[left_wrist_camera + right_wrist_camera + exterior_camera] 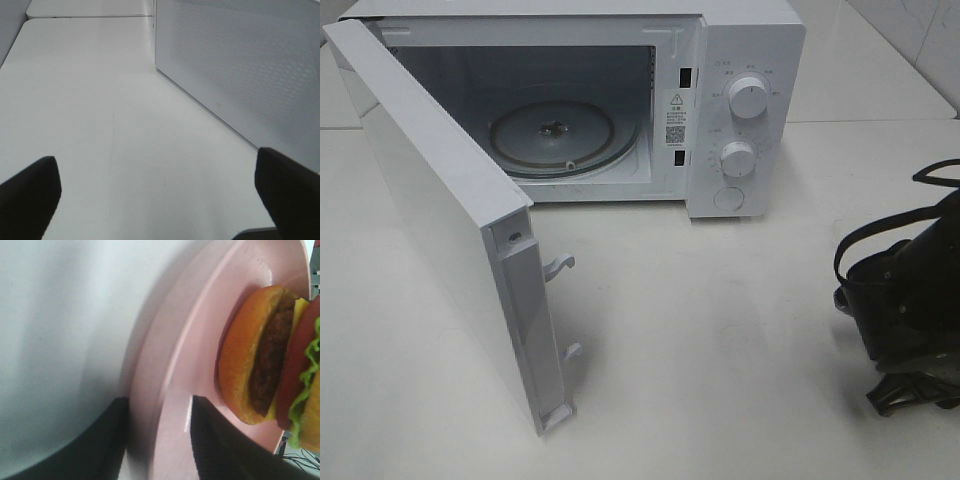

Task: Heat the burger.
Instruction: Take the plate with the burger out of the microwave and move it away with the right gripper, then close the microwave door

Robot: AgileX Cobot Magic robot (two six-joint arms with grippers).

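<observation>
In the right wrist view we record the burger point(272, 357) close to the camera: glossy golden-brown bun, dark patty, a thin yellow layer that may be cheese, a red tomato slice and green lettuce at the frame edge. It sits on a round pink plate point(200, 355), near the plate's middle. The right gripper point(159, 437) is opening around the plate's rim: one dark finger lies on the upper face of the plate, just beside the burger but not touching it, and the other lies against the underside, with the rim between them. We cannot tell from this view whether the plate rests on the white table point(60, 340) or is lifted off it. In the exterior high view the right arm point(905, 320) shows only as a dark mass at the right edge, low over the table point(720, 350); plate and burger are out of sight there. In the left wrist view the left gripper point(160, 190) has its two dark fingers point(30, 192) spread wide with nothing between them, hovering over bare tabletop beside the perforated white door panel point(240, 65). Farther back, the white microwave point(750, 110) stands with its door point(440, 220) swung fully open toward the left, exposing the glass turntable point(552, 135) in the cavity.
</observation>
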